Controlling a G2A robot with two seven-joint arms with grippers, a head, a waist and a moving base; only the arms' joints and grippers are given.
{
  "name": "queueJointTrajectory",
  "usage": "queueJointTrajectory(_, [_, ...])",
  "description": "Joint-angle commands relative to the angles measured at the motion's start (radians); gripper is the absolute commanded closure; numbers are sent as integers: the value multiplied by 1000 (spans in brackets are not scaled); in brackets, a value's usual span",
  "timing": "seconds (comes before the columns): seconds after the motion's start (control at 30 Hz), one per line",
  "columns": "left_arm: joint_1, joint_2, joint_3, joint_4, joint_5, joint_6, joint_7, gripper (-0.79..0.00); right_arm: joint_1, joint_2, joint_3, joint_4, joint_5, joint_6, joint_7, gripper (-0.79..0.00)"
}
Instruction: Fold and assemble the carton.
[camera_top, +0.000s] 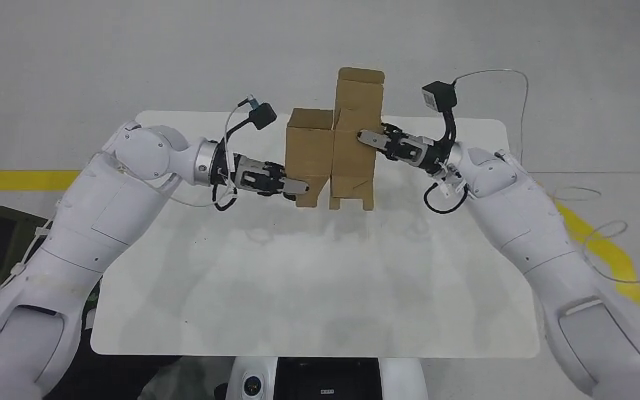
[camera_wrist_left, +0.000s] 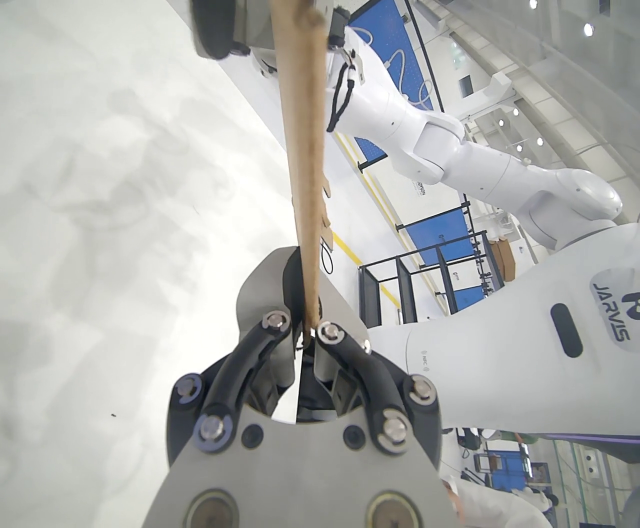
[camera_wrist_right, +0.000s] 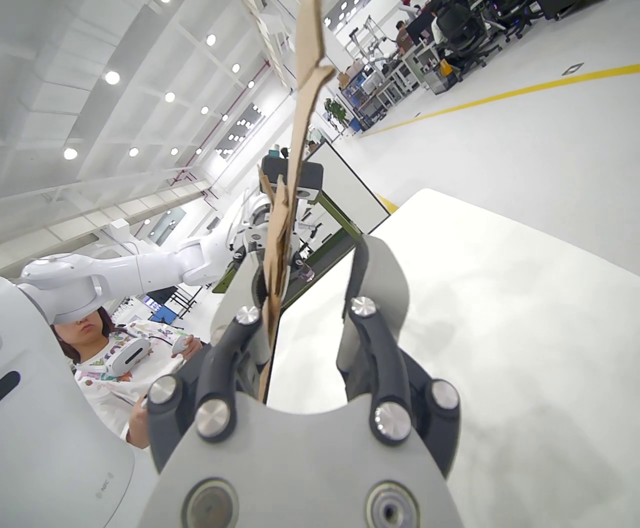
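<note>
- Over the table's (camera_top: 300, 300) far half, the left gripper (camera_top: 297, 188) has its fingers pinched narrow on the carton's (camera_top: 335, 150) lower left flap. The left wrist view shows the card edge-on, clamped between the pads.
- Carton is held up in the air between the two grippers. It is a brown corrugated blank, part-folded, with flaps at top and bottom. Its lower flaps are clear of the table.
- By its look it is light and thin, stiff across a panel yet floppy at the creases. It would likely crush or tear under a hard squeeze, and twist if held by one flap alone.
- Best hold, I judge, is on panel edges near a crease, one gripper each side, not on flap tips.
- Right gripper (camera_top: 368, 138) sits at the carton's right edge, fingers partly open. The right wrist view shows the card lying against one finger, with the other well clear.
- No label or print shows on the carton. Marks on the blue panels (camera_wrist_left: 450, 235) behind are too small to read.
</note>
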Motion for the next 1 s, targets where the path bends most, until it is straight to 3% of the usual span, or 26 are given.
queueJointTrajectory(0.0, [-7, 1, 12, 7, -13, 55, -54, 0, 0, 9, 15, 1, -14, 0, 60, -785])
queueJointTrajectory(0.27, [-39, -11, 105, -1, -60, 254, -253, 0, -20, 62, 14, -24, -45, 82, 144, -785])
queueJointTrajectory(0.67, [-99, -4, 208, -9, -91, 253, -253, 0, -90, 181, -39, -182, 55, 211, 273, -779])
queueJointTrajectory(0.73, [-100, -3, 212, -21, -99, 253, -253, 0, -97, 194, -50, -210, 80, 224, 286, -668])
queueJointTrajectory(0.83, [-101, 2, 229, -51, -93, 253, -253, 0, -100, 215, -73, -251, 123, 247, 309, -563])
queueJointTrajectory(0.97, [-105, 8, 254, -65, -92, 253, -253, 0, -90, 239, -104, -277, 158, 270, 332, -474])
